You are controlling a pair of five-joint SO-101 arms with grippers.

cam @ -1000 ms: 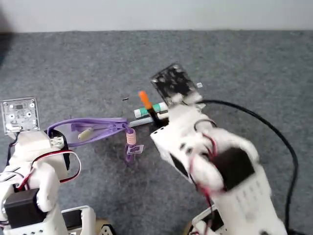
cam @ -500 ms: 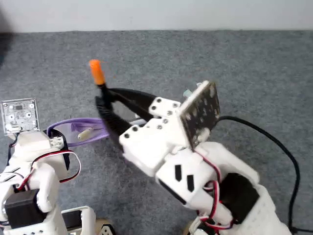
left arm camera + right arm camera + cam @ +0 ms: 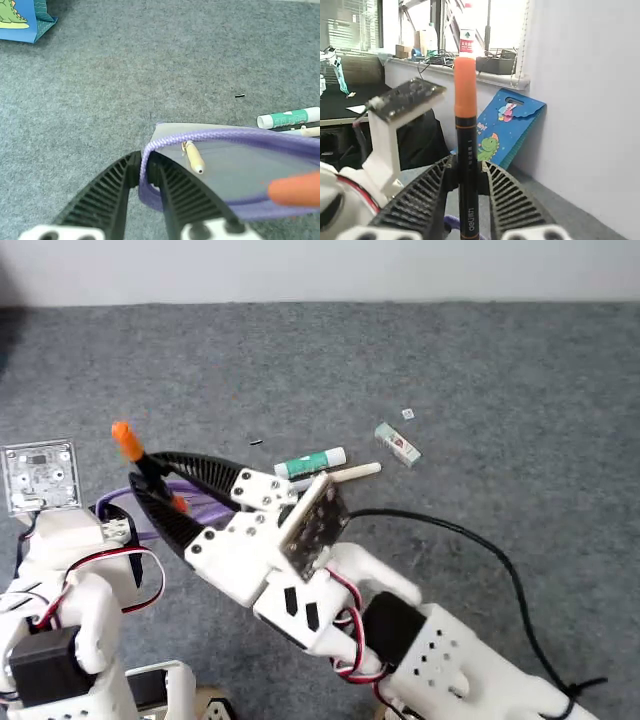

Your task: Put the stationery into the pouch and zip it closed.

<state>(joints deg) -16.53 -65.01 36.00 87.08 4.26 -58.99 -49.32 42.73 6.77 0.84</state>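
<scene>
Right gripper [image 3: 148,475] clamped on black orange-capped marker [image 3: 126,441], which hangs over translucent purple zip pouch [image 3: 235,165] — marker tilted, cap up. Left gripper [image 3: 145,164] pinches pouch rim.

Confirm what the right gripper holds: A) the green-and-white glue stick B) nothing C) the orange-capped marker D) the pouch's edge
C: the right wrist view shows the right gripper shut on the orange-capped marker. The glue stick lies on the table, and it is the left gripper that pinches the edge of the pouch.
</scene>
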